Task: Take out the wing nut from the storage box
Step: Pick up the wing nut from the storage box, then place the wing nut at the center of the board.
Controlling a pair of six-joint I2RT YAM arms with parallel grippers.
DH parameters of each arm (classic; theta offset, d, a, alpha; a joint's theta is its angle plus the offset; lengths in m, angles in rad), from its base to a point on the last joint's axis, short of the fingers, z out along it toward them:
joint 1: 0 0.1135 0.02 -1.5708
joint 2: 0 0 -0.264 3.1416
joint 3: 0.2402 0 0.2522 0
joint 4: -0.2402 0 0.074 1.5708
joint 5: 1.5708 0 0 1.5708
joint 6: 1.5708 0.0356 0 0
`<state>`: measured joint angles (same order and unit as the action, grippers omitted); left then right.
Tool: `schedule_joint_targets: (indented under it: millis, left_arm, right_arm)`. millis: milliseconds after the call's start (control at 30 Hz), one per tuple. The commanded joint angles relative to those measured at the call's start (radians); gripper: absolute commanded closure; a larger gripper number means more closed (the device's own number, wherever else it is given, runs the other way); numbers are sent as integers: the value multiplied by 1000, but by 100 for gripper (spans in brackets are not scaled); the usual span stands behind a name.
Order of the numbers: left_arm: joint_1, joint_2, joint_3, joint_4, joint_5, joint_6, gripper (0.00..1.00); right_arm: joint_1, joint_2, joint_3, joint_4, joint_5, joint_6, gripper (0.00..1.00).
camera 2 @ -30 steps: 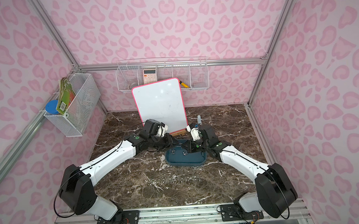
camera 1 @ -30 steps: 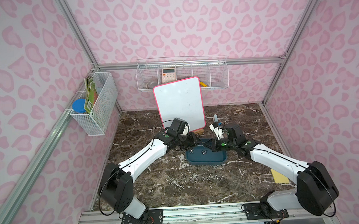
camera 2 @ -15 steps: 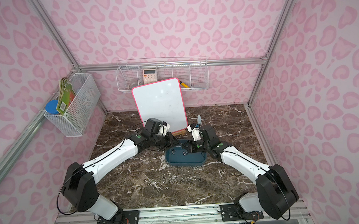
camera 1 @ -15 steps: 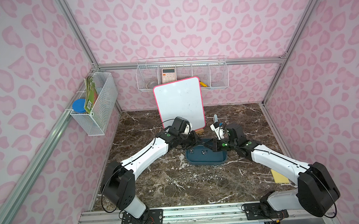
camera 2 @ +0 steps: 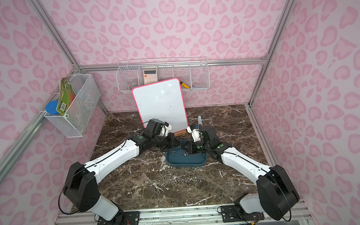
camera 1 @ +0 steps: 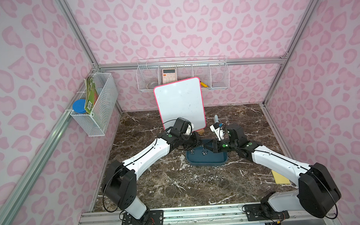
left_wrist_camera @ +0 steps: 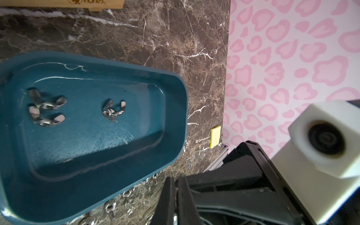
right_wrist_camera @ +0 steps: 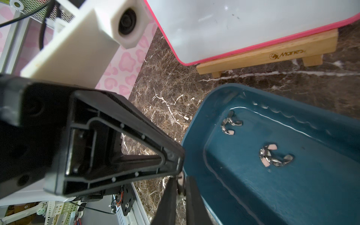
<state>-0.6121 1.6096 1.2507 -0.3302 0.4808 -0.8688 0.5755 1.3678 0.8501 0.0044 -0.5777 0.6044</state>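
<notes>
Roughly centre-frame in both top views: shallow dark teal plastic storage box, four silver wing nuts loose on its floor. Fifth small silver wing nut is off the floor, between right claw fingers, which stand narrowly spread; grip unclear. Left claw pressed together, tip right at that nut, over the box's upper part.

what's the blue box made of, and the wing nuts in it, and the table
Box: likely plastic, teal, glossy, with fine scuffs on its floor.
Wing nuts: metal, bright silvery shine, maybe plated steel.
Table: brown with white veins, marble look; real stone or a printed sheet, can't tell.
</notes>
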Motion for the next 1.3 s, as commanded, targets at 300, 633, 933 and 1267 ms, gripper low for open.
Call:
schedule_joint_targets:
  millis: [300, 633, 933, 1267]
  left_arm:
    - [17, -63, -29, -107, -73, 25, 100]
    - [80, -195, -145, -365, -233, 65, 100]
    - [102, -277, -263, -574, -383, 49, 100]
    - [104, -186, -344, -637, -465, 30, 100]
  right_arm:
    - [-26, -21, -37, 13, 55, -15, 43]
    - [-34, -23, -44, -32, 134, -55, 13]
    - [-30, 29, -15, -28, 144, -67, 1]
    - [15, 97, 68, -86, 181, -107, 1]
